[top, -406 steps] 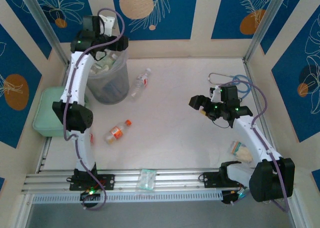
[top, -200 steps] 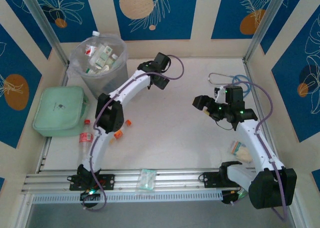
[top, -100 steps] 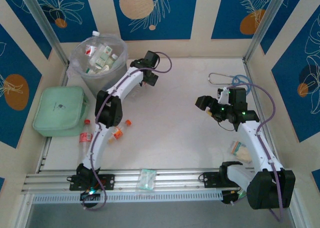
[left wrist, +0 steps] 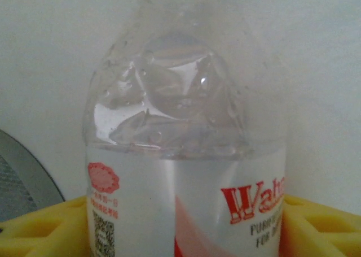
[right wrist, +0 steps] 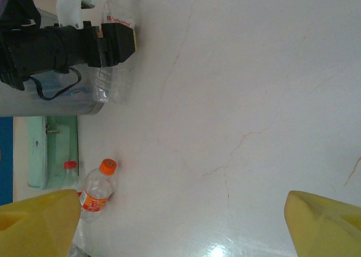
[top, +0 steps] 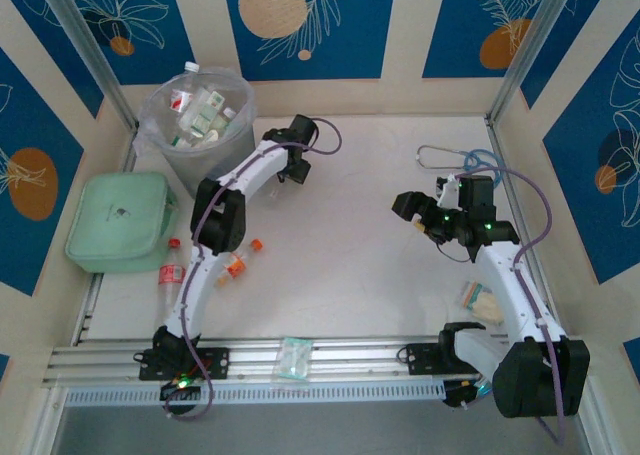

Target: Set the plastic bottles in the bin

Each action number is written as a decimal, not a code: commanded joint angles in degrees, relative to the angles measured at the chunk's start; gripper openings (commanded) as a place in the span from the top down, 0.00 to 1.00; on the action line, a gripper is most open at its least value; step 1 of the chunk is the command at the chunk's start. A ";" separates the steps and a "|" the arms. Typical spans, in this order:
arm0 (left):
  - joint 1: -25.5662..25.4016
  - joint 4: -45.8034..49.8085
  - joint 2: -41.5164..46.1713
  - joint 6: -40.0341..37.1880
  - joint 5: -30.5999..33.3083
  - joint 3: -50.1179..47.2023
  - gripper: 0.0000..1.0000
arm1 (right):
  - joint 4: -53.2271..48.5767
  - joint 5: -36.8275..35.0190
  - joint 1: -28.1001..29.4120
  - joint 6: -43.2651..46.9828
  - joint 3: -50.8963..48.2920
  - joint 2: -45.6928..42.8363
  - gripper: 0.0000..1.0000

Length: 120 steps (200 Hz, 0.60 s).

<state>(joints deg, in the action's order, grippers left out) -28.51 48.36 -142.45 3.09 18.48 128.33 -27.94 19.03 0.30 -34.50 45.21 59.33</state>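
Gripping a clear bottle (left wrist: 186,155) with water droplets and red lettering, the left pincer (top: 288,168) sits at the bin's (top: 195,175) 4 o'clock. Right pincer (right wrist: 180,217) hangs spread wide.

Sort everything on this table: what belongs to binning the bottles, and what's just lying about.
Job:
bin
bottles inside it
red-label bottle beside the bin
orange-capped bottle
red-capped bottle

Lying about:
mint-green box
packet on the near rail
packet at the right edge
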 commanded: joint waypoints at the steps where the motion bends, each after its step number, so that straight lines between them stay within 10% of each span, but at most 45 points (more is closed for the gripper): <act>1: -0.13 -0.53 4.96 1.04 -5.95 -3.75 0.39 | -1.13 1.63 -0.30 0.53 -0.25 -1.21 0.07; 69: -2.77 -14.47 25.55 1.47 -25.77 -23.90 0.43 | 3.50 7.18 -0.30 -2.86 1.03 0.74 0.08; 120: -3.04 -32.21 38.82 -0.02 -52.36 -43.33 0.48 | 10.95 16.59 2.57 -4.87 5.32 4.87 0.24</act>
<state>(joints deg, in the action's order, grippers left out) -31.31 26.87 -107.24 3.99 -17.02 91.07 -22.00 28.58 1.04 -38.06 46.96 63.37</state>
